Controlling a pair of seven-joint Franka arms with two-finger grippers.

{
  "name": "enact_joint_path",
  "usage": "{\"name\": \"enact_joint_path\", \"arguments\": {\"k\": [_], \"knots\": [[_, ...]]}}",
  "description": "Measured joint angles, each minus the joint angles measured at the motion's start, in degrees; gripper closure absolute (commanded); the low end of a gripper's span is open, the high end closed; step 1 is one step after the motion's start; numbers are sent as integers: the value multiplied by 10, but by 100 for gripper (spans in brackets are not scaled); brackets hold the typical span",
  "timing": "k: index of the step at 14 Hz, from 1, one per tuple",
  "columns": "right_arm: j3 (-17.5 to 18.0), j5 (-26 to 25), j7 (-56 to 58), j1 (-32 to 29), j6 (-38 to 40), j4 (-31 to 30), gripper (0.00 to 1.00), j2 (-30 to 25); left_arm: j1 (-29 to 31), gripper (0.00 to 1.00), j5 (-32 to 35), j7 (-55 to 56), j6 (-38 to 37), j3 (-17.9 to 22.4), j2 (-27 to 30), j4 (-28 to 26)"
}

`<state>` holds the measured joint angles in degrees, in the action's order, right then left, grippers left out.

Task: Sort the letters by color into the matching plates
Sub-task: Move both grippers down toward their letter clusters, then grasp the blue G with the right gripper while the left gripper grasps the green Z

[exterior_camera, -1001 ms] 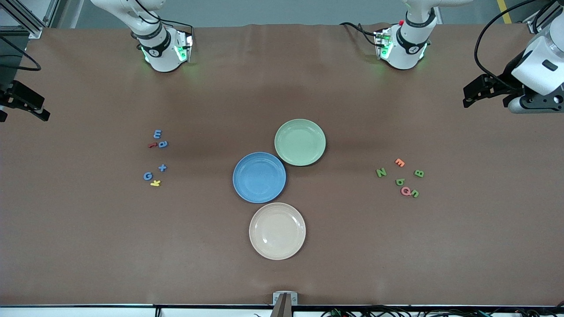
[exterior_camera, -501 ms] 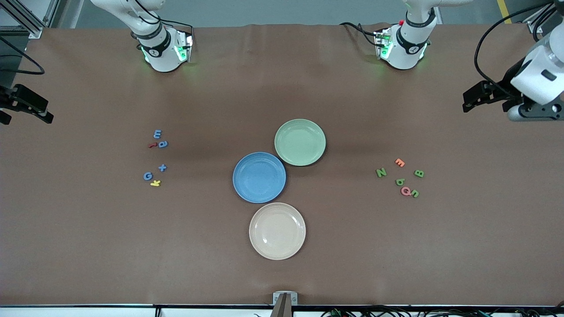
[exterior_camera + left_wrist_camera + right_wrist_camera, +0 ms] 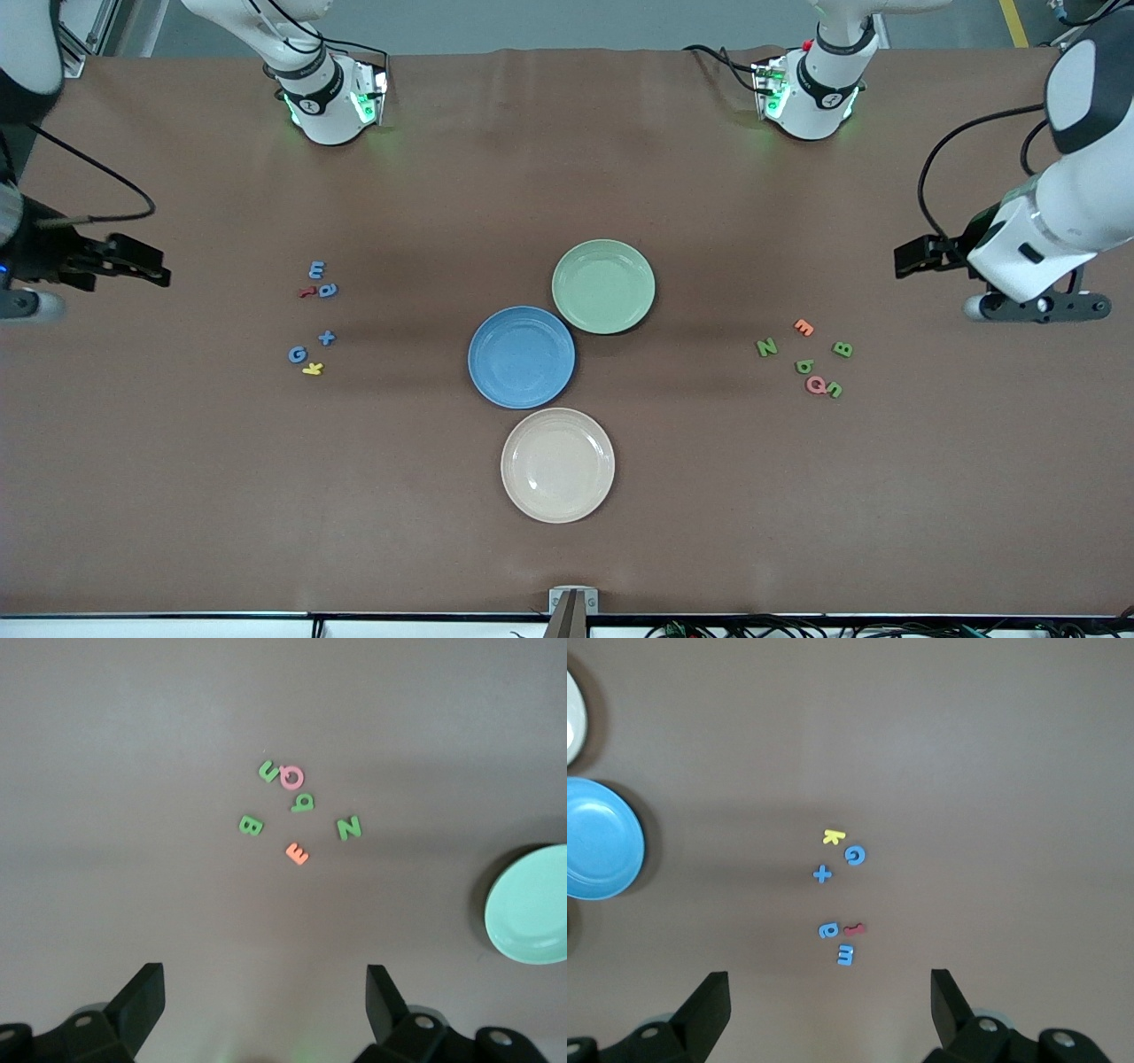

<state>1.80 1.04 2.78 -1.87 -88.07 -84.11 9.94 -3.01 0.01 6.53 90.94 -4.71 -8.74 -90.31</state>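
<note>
Flat letters (image 3: pixel 312 317), round glossy plates (image 3: pixel 521 357).

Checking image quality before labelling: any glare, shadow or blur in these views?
Front view: soft glare on the cream-pink plate, dark shadow beside the blue plate. Left wrist view: green letters sharp, broad shadow band crossing the table. Right wrist view: blue letters sharp.

The round medium-blue plate (image 3: pixel 521 357) and pale-green plate (image 3: pixel 603 286) are looking like smooth plastic, catching a soft sheen. The matt brown table covering (image 3: pixel 177 496) is showing a fine grain, while the tiny flat letters (image 3: pixel 312 319) are looking matt.
</note>
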Motion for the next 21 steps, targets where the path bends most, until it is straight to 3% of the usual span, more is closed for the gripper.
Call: {"name": "enact_joint_path", "arguments": {"k": [5,10,16,21], "knots": [[-1,0,0,2,-142,-108,0,36,-3,0,0,66,52,-44,-46,-12],[-3,0,0,-1,-292,-233,0,56,-14,0,14,70,122,-48,-84,-46],[-7,-1,5,-5,-386,-262,0,148,-25,0,36,81,217,-48,-95,-117],[-7,-9,9,-5,-472,-316,2,159,-31,0,36,151,318,-49,-108,-186]]}}
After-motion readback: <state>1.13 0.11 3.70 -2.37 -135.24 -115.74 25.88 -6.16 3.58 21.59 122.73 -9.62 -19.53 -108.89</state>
